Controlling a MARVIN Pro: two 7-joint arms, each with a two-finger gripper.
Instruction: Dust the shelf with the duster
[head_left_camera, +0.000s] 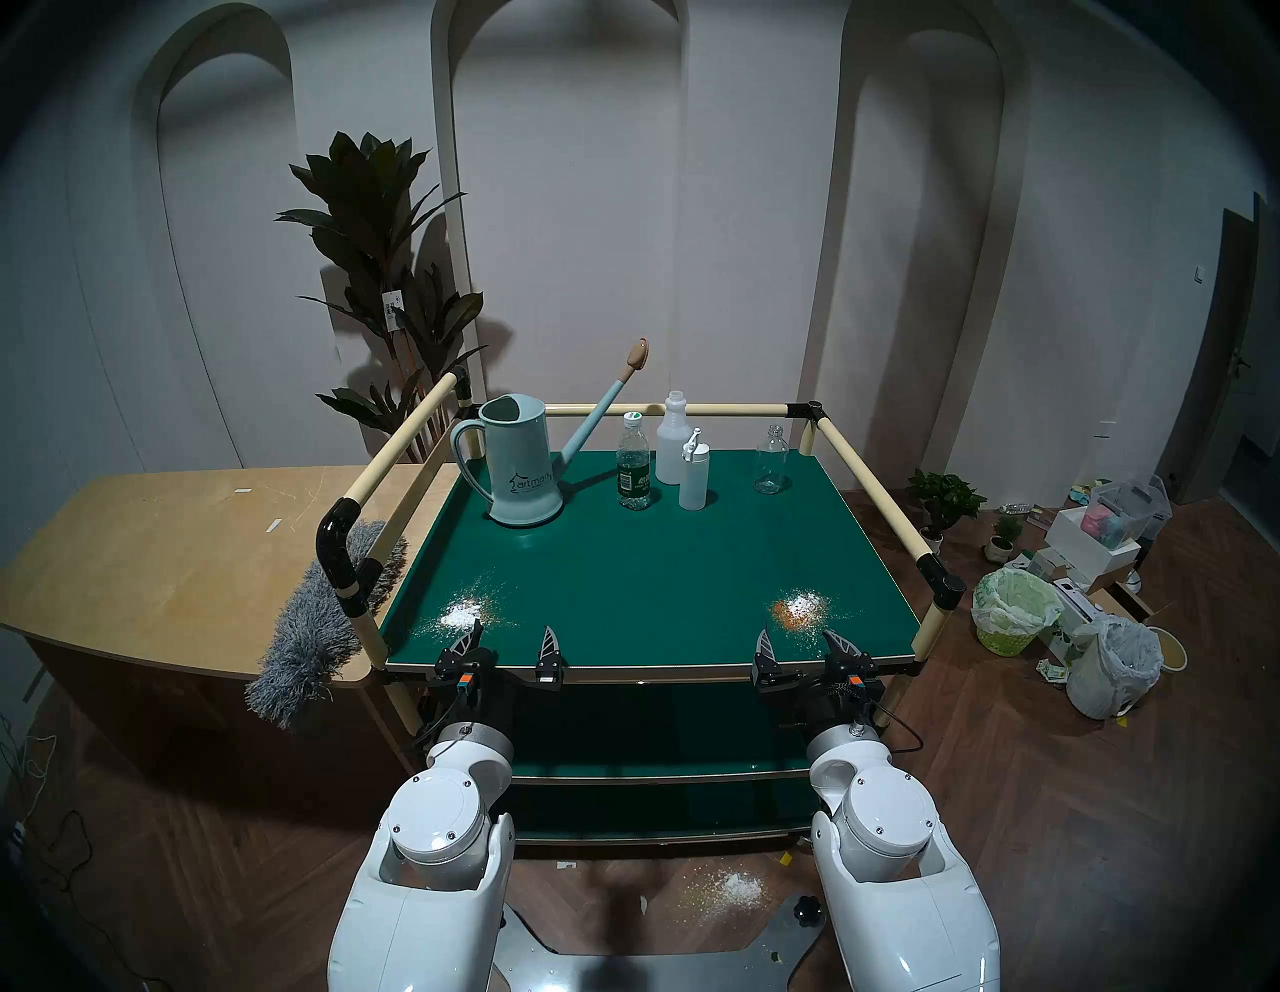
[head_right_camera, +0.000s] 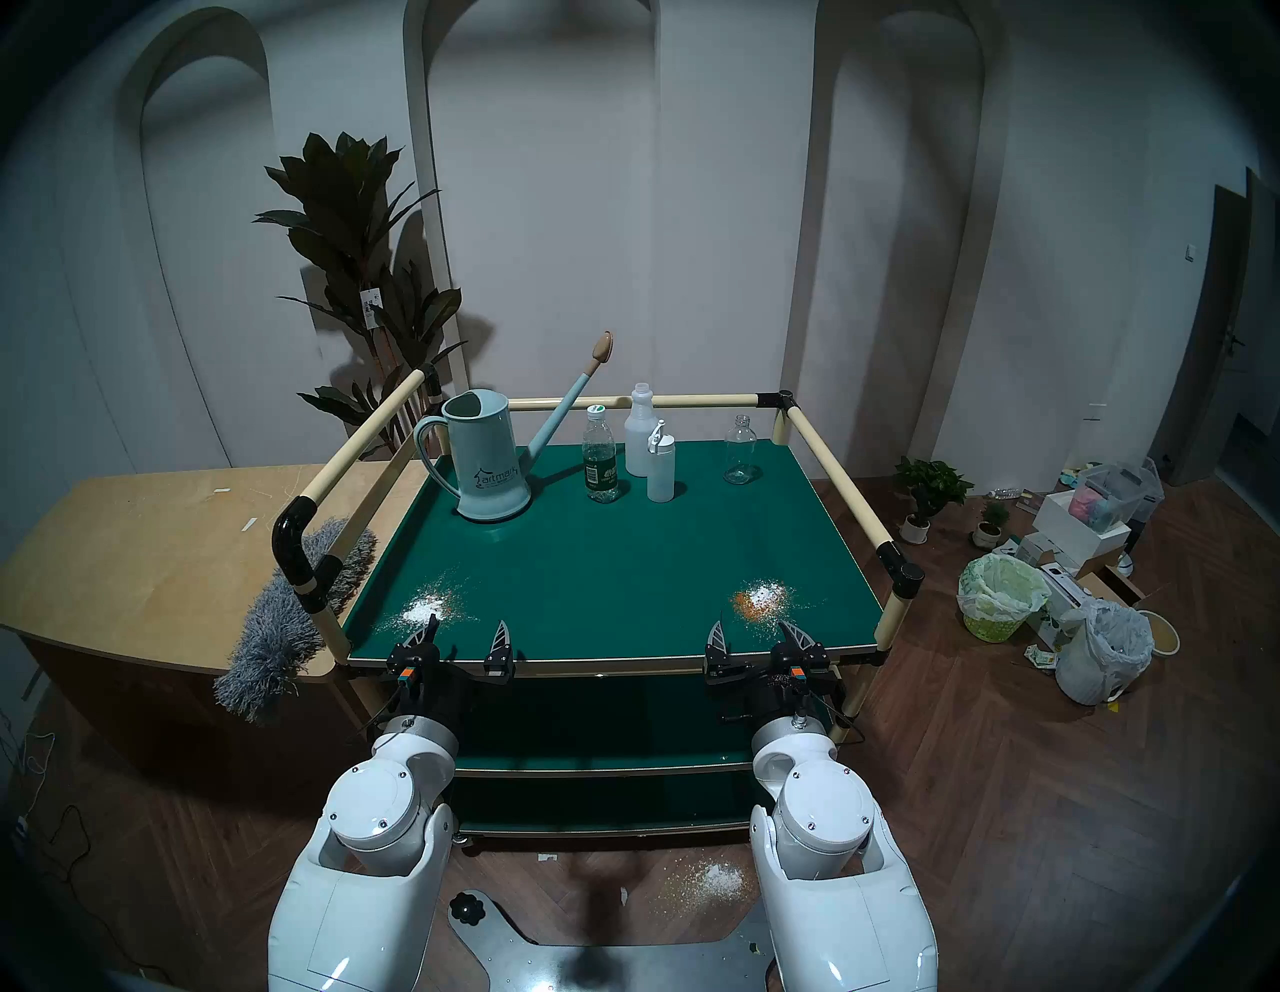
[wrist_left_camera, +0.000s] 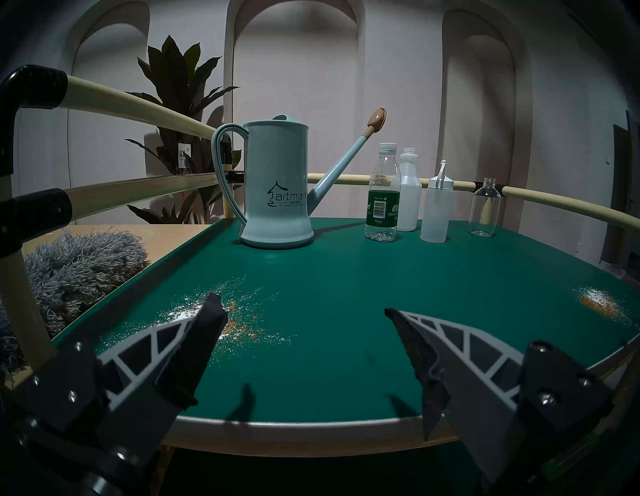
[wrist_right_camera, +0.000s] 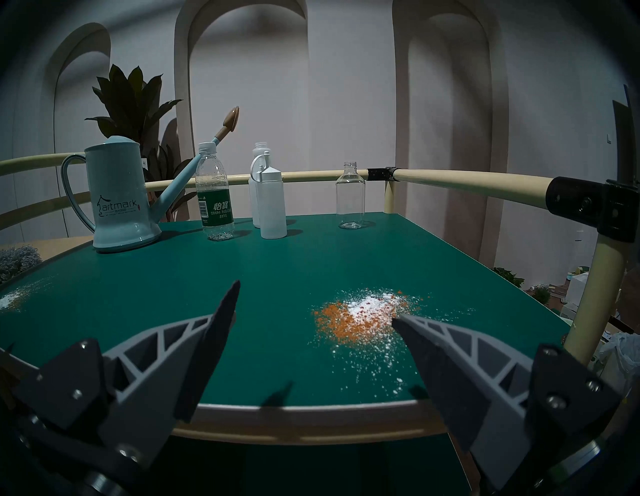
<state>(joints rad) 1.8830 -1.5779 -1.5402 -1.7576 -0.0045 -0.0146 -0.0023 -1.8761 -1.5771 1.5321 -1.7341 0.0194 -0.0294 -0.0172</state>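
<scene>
Hovering at shelf (head_left_camera: 644, 554) edge w/ both hands, left hand (head_left_camera: 512, 641) and right hand (head_left_camera: 803, 641), wide open & empty; duster (head_left_camera: 312, 637) overhangs table (head_left_camera: 173, 547), clumsy grab could drop it.

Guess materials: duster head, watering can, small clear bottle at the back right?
duster: shaggy grey strands, looks like microfibre or chenille, matte.
watering can: pale blue, smooth with a soft sheen and moulded handle, likely plastic, possibly enamelled metal.
clear bottle: transparent, uncapped; glass or clear plastic, cannot tell which.
</scene>
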